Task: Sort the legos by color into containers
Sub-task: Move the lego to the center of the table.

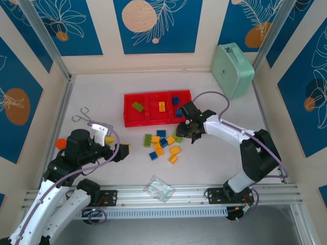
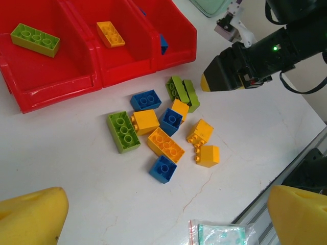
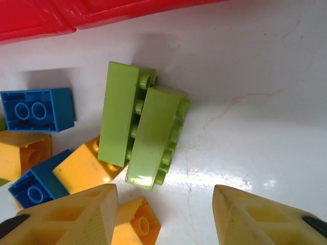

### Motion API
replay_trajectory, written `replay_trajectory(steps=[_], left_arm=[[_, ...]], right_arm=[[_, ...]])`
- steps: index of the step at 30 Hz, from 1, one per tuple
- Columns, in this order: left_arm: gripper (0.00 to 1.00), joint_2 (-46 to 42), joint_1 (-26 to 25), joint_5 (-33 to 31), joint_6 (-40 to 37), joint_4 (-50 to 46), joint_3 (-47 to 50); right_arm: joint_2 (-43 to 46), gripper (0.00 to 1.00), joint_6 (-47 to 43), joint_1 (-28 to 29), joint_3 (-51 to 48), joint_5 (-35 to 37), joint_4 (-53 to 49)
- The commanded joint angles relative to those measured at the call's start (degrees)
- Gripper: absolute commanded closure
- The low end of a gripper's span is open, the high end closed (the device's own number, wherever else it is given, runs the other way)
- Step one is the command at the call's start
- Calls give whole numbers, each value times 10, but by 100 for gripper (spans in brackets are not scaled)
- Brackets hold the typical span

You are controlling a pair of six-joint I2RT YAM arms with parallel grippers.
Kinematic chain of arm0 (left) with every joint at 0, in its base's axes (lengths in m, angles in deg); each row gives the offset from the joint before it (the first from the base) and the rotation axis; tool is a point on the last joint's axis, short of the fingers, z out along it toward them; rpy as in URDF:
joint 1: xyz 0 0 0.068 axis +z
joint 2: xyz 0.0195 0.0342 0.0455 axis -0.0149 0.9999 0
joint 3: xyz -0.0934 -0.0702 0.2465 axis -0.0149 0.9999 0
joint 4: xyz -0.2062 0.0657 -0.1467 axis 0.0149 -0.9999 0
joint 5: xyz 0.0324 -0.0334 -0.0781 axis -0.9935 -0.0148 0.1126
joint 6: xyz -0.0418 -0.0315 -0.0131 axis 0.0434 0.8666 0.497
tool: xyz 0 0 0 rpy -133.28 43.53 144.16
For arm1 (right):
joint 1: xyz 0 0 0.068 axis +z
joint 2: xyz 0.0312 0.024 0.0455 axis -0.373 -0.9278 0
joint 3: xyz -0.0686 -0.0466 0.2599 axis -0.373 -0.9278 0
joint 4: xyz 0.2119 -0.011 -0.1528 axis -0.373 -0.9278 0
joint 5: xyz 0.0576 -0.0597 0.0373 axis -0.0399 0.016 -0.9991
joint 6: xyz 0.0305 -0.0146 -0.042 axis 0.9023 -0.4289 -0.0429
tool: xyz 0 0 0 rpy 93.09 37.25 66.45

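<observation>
- The loose legos (image 1: 162, 145) lie mid-worktop, just in front of the three red bins (image 1: 148, 124), and each bin holds a brick or two of one colour.
- The right gripper (image 3: 163, 204) hangs with its jaws spread over two lime green bricks (image 3: 145, 132) that lie on their sides, touching.
- The left gripper (image 2: 166, 219) is also spread and empty, toward the near-left corner.
- The bricks look light, rigid and slick. Pinching the long flat sides should hold better than pinching across the studs.
</observation>
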Motion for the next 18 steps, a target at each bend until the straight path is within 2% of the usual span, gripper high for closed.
replay_trajectory(steps=[1,4,8,18], left_arm=[[0,1,-6,1,2,-2,4],[1,1,-6,0,2,-2,4],[1,3,-6,0,2,-2,4],[1,3,-6,1,2,-2,4]], right_arm=[[-25,49,-14,-2,9,-21,22],[-44,50,-17,-5,9,-35,38],[-61,53,-21,-13,15,-14,21],[-20,58,-50,-53,-10,30,-19]])
